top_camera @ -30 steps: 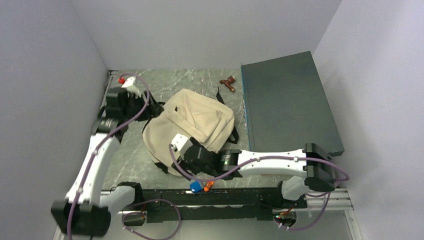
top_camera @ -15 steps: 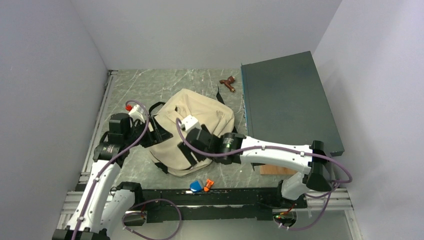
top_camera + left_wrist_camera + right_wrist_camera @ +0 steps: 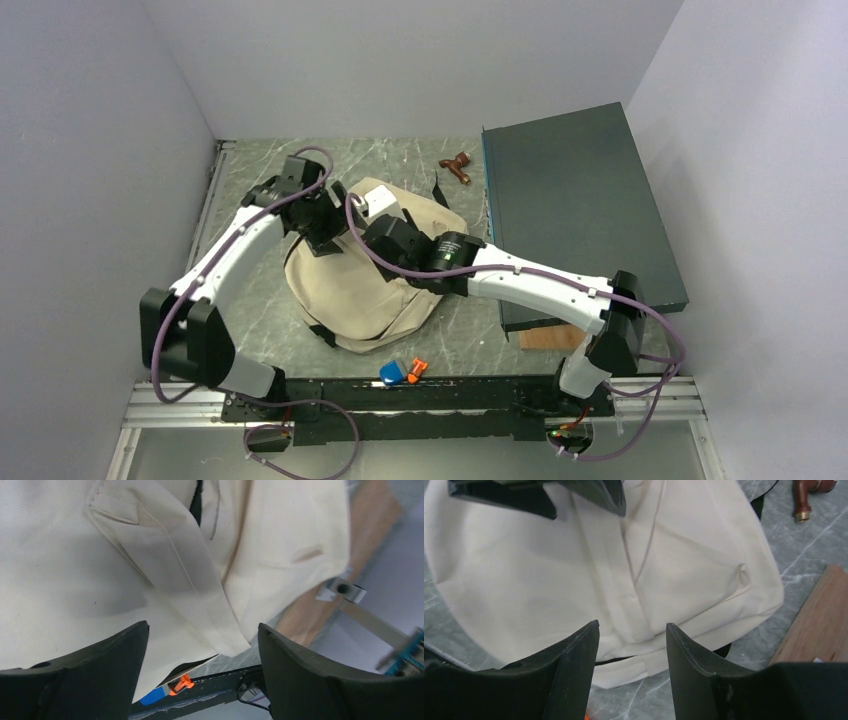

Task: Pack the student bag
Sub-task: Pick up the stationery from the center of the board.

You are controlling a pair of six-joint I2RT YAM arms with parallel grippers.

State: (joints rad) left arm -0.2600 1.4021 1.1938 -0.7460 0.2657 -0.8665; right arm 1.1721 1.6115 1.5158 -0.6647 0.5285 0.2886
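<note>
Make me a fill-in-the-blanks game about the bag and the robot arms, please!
The left gripper and the right gripper both hang over the cream ____. The big dark box lies on the ____ side of the bag. The little thing beside the small blue thing is ____ in colour.
Missing words: bag; right; orange.

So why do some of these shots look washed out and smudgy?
Top external view: even, soft light, all fairly sharp. Left wrist view: the student bag is bright, nearly washed out, the left gripper dark and soft-edged, the far right corner smeared. Right wrist view: pale fabric bright again, right gripper dark, marble table smeared at the left.
</note>
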